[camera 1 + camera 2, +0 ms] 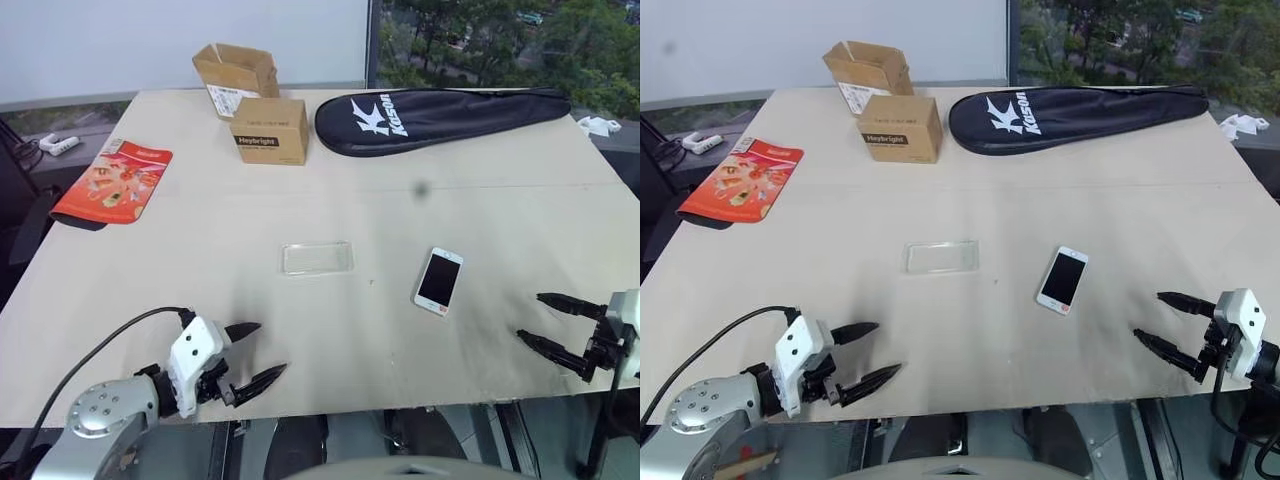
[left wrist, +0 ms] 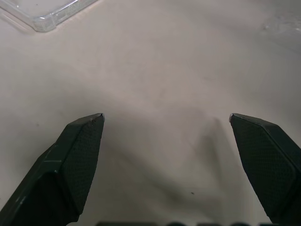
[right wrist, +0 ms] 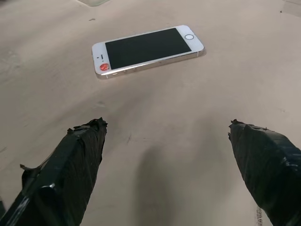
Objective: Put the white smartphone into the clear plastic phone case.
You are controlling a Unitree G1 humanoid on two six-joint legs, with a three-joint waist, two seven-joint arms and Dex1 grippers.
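Left pincer (image 1: 258, 354) and right pincer (image 1: 534, 318) both spread wide, empty, above the bare table (image 1: 300, 200).

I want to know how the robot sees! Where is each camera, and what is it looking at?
Left eye view: on the head, looking down over the table; both arms show, each with an open claw, left claw and right claw.
Right eye view: beside it, same scene, same arms.
Left wrist view: on the left arm, looking past its two fingers at the clear plastic phone case.
Right wrist view: on the right arm, looking past its fingers at the white smartphone.
Shared: both eyes see phone and case.
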